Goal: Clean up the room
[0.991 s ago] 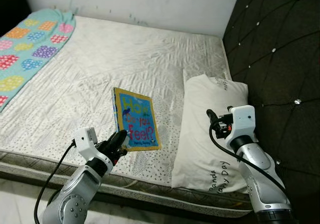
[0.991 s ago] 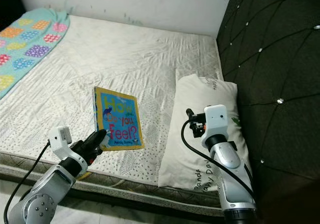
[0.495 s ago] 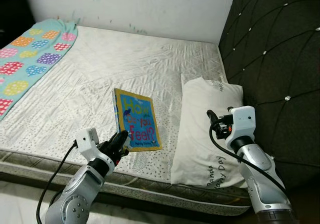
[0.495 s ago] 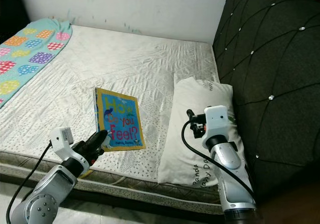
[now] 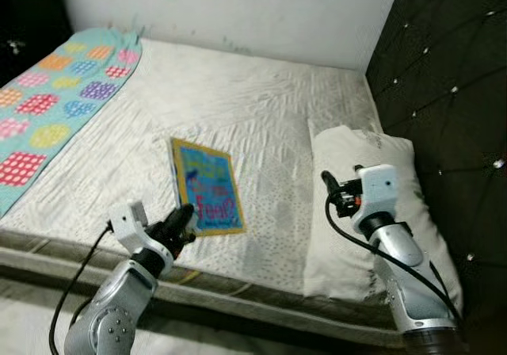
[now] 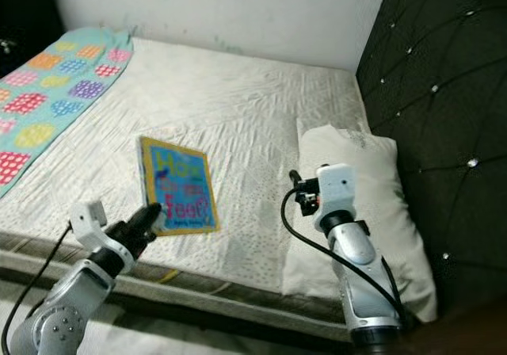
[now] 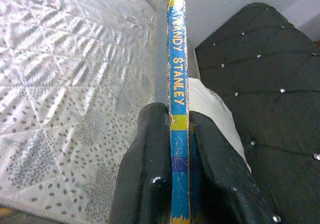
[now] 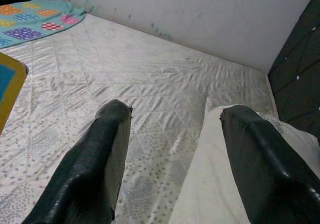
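Starting at the far left, a turquoise blanket [image 5: 55, 93] with coloured dots lies along the left side of the mattress [image 5: 261, 109], well apart from everything else.

Next over, near the front edge, the left gripper [image 5: 181, 225] has its two black fingers [image 7: 150, 174] squeezed together on the near edge of the picture book [image 5: 206, 185]. In the left wrist view you look straight along the book's edge, with the author name printed on it, and a finger sits on each side touching it. From the head views the book is a blue cover with a yellow border, its long axis running away from the gripper toward the far wall, so it sticks out beyond the fingertips rather than across them. It looks tipped up a bit off the sheet, but I can't tell for sure whether the far end is resting on the bed.

Right of that, the right gripper [image 6: 297, 190] hovers over the white pillow [image 5: 396, 173], fingers [image 8: 105, 149] spread wide with nothing between them. The dark tufted headboard [image 5: 451, 70] is at the far right.

My guess is the book is what gets tidied, and the left arm is clearly the one to carry it since it already has hold. Gripped at one end like that, the long book could swing or slip.
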Robot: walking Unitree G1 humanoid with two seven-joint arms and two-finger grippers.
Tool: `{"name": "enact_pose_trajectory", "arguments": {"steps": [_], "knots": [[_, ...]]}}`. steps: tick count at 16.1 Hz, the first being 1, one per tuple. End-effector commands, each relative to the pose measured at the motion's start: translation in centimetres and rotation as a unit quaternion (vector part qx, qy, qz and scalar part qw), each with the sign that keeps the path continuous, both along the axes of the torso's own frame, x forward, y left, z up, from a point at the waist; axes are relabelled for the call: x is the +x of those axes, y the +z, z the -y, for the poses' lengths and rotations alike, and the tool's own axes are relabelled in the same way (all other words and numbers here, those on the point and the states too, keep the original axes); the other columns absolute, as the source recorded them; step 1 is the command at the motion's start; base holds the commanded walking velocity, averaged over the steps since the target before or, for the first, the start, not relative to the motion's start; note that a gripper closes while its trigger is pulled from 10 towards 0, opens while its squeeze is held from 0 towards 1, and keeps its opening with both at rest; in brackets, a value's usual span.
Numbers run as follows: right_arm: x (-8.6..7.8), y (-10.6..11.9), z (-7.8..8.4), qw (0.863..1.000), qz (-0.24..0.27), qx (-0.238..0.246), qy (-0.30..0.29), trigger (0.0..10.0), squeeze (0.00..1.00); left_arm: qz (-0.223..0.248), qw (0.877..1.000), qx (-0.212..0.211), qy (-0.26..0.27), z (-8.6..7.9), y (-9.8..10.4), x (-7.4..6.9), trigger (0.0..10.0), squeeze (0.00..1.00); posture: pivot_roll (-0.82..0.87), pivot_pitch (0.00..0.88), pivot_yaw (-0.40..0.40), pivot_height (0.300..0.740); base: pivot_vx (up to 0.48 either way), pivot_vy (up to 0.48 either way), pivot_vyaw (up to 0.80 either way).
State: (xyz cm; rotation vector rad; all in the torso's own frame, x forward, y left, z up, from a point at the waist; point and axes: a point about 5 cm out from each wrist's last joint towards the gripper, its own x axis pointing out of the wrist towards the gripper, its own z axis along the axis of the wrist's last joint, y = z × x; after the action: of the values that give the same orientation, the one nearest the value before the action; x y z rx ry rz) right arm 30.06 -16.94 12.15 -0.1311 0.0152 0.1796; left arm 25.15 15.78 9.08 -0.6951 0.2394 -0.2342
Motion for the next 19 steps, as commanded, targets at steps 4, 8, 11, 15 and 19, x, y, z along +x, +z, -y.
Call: {"name": "enact_pose_trajectory", "arguments": {"steps": [4, 8, 11, 15, 19], "knots": [[0.0, -0.1, 0.8, 1.000, -0.003, -0.008, -0.010, 10.0, 0.00, 0.023, 1.000, -0.012, -0.012, 0.8, 0.8, 0.3, 10.0, 0.00, -0.08, 0.007, -0.053, 0.740, 0.000, 0.000, 0.00], [0.0, -0.1, 0.8, 1.000, 0.000, -0.009, -0.010, 10.0, 0.00, 0.029, 0.999, -0.017, -0.011, 0.8, 0.9, 0.4, 10.0, 0.00, -0.08, 0.006, -0.052, 0.740, 0.000, 0.000, 0.00], [0.0, 0.0, 0.6, 1.000, 0.001, -0.006, -0.007, 10.0, 0.00, 0.033, 0.999, -0.018, -0.017, 0.9, 1.0, 0.3, 10.0, 0.00, -0.08, 0.007, -0.052, 0.740, 0.000, 0.000, 0.00], [0.0, 0.1, 0.6, 1.000, 0.003, 0.000, -0.007, 10.0, 0.00, 0.036, 0.999, -0.019, -0.018, 0.8, 1.1, 0.3, 10.0, 0.00, -0.08, 0.011, -0.051, 0.740, 0.000, 0.000, 0.00], [-1.0, 0.2, 0.3, 1.000, -0.003, 0.019, -0.005, 10.0, 0.00, 0.034, 0.999, -0.002, 0.010, -0.2, 1.3, -0.3, 10.0, 0.00, -0.08, 0.040, -0.055, 0.740, 0.000, 0.000, 0.00]]}}
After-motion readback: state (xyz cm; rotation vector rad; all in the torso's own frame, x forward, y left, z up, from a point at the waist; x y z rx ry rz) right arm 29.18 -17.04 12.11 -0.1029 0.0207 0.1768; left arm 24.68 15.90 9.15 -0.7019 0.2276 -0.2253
